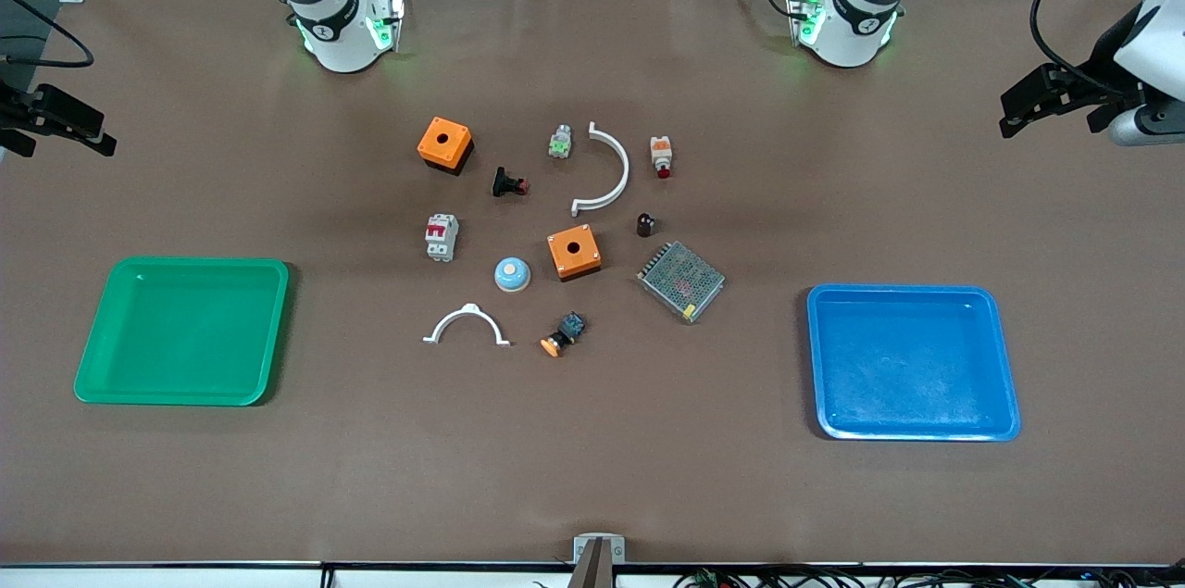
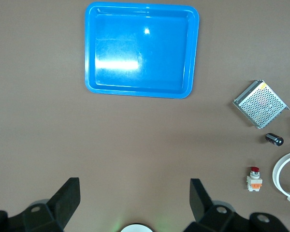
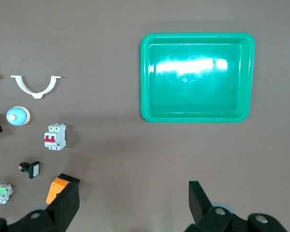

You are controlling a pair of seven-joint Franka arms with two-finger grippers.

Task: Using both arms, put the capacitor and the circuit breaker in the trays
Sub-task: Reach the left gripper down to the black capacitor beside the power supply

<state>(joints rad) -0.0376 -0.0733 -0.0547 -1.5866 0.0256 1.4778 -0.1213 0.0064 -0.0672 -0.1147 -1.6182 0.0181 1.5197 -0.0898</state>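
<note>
The capacitor (image 1: 646, 224), a tiny dark cylinder, lies on the brown table beside the metal mesh box (image 1: 680, 281); it also shows in the left wrist view (image 2: 274, 139). The circuit breaker (image 1: 442, 236), a white-grey block with red levers, lies toward the right arm's end of the cluster and shows in the right wrist view (image 3: 55, 137). My left gripper (image 1: 1018, 111) (image 2: 134, 191) is open and empty, high over the table's end past the blue tray. My right gripper (image 1: 69, 123) (image 3: 130, 193) is open and empty, high over the table's end past the green tray.
An empty green tray (image 1: 180, 262) sits toward the right arm's end, an empty blue tray (image 1: 903, 290) toward the left arm's end. Between them lie two orange boxes (image 1: 444, 143) (image 1: 573, 253), two white arcs (image 1: 606, 169) (image 1: 467, 325), a blue dome (image 1: 512, 273) and several push-buttons.
</note>
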